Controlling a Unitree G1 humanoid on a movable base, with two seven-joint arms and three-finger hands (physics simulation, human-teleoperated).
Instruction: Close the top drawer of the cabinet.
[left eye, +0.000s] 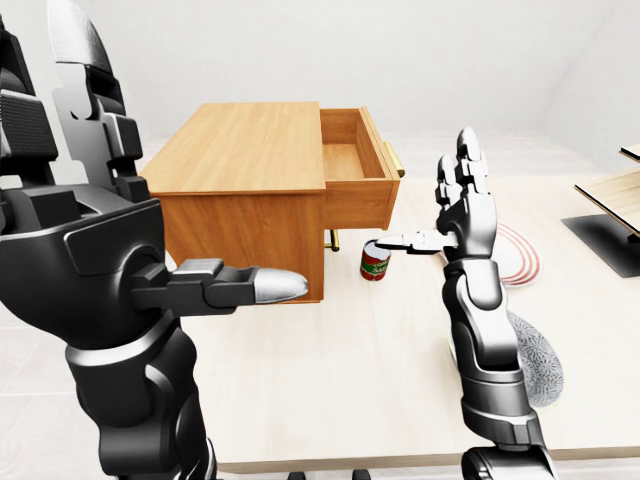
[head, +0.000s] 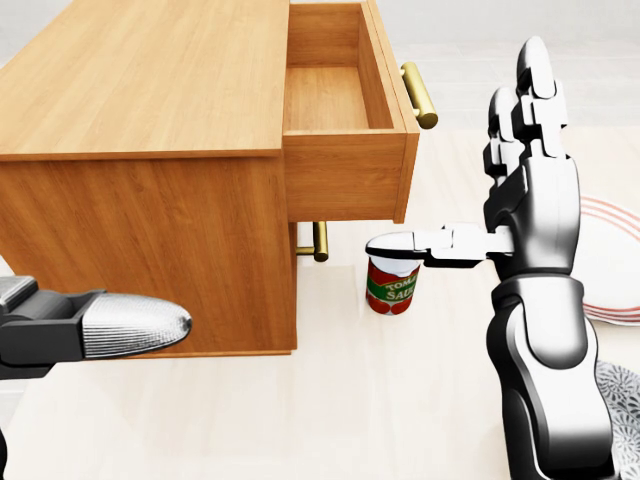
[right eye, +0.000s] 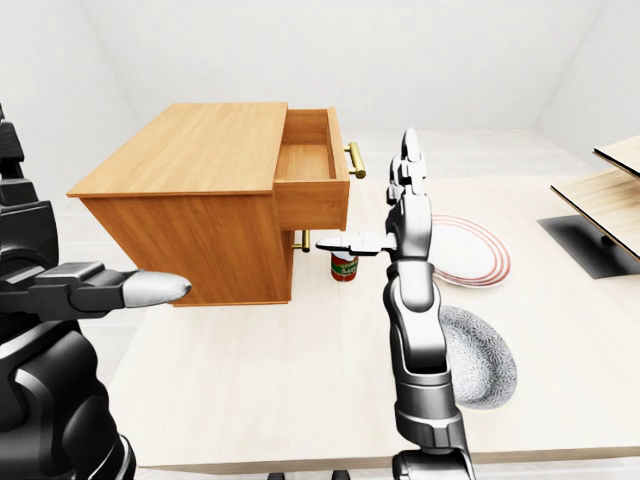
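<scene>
A wooden cabinet (head: 140, 110) stands on the table at the left of the head view. Its top drawer (head: 345, 150) is pulled out to the right, empty inside, with a brass handle (head: 420, 95) on its face. A lower brass handle (head: 318, 242) shows under it. My right hand (head: 470, 170) is open, fingers pointing up, thumb stretched left, just right of the drawer face and apart from it. My left hand (left eye: 150, 200) is open and raised at the left of the left-eye view, its thumb (head: 120, 325) pointing right.
A red tomato can (head: 392, 285) stands on the table (right eye: 300, 400) under the drawer, below my right thumb. A white plate with red rings (right eye: 470, 250) lies right of it. A grey speckled bowl (right eye: 480, 360) lies nearer. A wooden shelf (left eye: 615, 195) is at the far right.
</scene>
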